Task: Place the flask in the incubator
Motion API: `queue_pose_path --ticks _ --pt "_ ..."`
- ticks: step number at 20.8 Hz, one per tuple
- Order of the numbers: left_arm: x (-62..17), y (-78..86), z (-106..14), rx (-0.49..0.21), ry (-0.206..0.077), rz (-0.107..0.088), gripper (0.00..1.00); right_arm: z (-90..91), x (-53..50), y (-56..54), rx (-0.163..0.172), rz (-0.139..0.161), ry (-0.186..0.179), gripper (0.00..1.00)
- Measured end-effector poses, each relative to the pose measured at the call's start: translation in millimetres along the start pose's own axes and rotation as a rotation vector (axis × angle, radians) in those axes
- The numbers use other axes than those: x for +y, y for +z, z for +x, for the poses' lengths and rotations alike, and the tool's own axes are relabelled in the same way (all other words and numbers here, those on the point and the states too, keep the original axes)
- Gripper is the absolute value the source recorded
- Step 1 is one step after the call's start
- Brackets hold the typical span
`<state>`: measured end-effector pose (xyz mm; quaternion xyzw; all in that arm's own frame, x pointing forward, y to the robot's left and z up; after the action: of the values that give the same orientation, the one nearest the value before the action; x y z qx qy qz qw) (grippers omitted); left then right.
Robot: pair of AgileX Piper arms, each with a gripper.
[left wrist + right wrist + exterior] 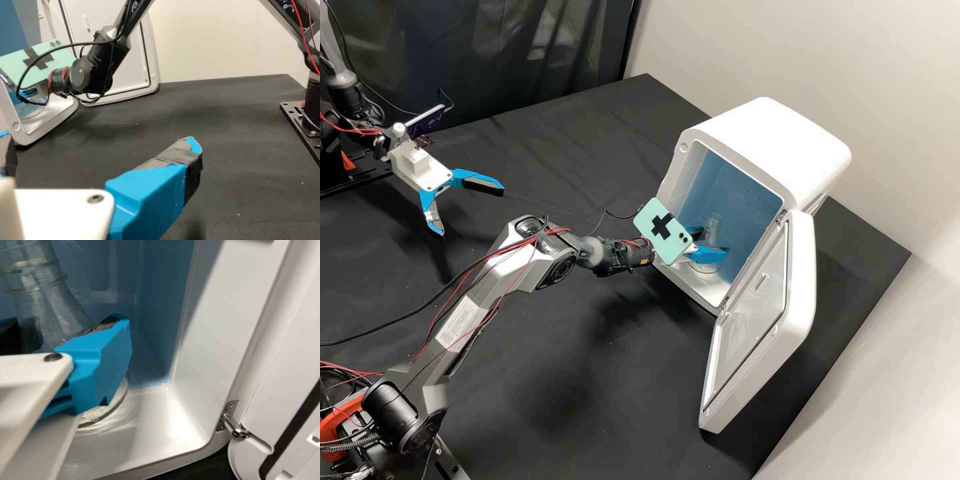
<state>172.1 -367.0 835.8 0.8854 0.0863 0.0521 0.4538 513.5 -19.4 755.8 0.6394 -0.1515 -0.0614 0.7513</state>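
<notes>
- The black tabletop (pixel 600 373) carries the right arm (pixel 520 260), which stretches from the near-left corner toward the incubator (pixel 773 140).
- The incubator's white door (pixel 780 320) hangs wide open, hinged on the near-right side of the box, with its lower corner down by the tabletop.
- On the right arm's wrist, a mint-green slab with a black cross (pixel 663 230) sits just outside the opening.
- The right pincer (pixel 712 245) is inside the blue-lined chamber, its two blue fingers closed against the sides of the flask (pixel 45 295).
- The clear glass flask stands upright on the white chamber floor, near the front of the opening.
- Farther back on the left, well apart from the incubator, the left pincer (pixel 468 209) hangs above the tabletop with its fingers spread wide and nothing between them.
</notes>
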Motion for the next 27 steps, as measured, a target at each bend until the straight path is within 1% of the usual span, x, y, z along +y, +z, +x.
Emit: queue_pose_path --ticks 2,6,8,9,10,12,14,17,18,19,21,27 --pt "0.0 0.0 0.0 0.0 0.0 0.0 1.0 0.2 -0.5 -0.2 -0.003 -0.003 0.002 1.0" --pt "0.0 0.0 0.0 0.0 0.0 0.0 1.0 0.3 -2.8 3.2 -0.029 -0.043 0.002 1.0" --pt "0.0 0.0 0.0 0.0 0.0 0.0 1.0 0.7 -6.1 7.3 -0.055 -0.036 -0.008 1.0" --pt "0.0 0.4 0.1 -0.002 0.0 0.0 1.0 0.8 -6.7 8.1 -0.06 -0.032 -0.009 1.0" --pt "0.0 0.4 0.1 -0.002 0.0 0.0 1.0 0.7 -6.7 8.2 -0.062 -0.036 -0.009 1.0" --pt "-0.1 1.0 0.2 -0.006 -0.001 0.001 1.0 0.7 -7.6 8.4 -0.063 -0.048 -0.02 1.0" --pt "-0.2 1.4 0.3 -0.008 -0.001 0.001 1.0 0.7 -8.8 8.5 -0.064 -0.049 -0.033 1.0" --pt "-0.2 1.4 0.3 -0.008 -0.001 0.001 1.0 -2.8 -14.3 13.4 -0.077 -0.055 -0.065 1.0" --pt "-0.2 1.4 0.3 -0.008 -0.001 0.001 1.0 -3.4 -15.3 14.2 -0.076 -0.05 -0.069 1.0" --pt "-0.2 1.4 0.3 -0.008 -0.001 0.001 1.0 -3.3 -14.9 15.4 -0.08 -0.039 -0.068 1.0" --pt "-0.2 1.4 0.3 -0.008 -0.001 0.001 1.0 -2.8 -12.5 15.8 -0.081 -0.026 -0.065 1.0" --pt "-0.2 1.4 0.3 -0.008 -0.001 0.001 1.0 -2.8 -13.0 16.0 -0.082 -0.023 -0.068 1.0"
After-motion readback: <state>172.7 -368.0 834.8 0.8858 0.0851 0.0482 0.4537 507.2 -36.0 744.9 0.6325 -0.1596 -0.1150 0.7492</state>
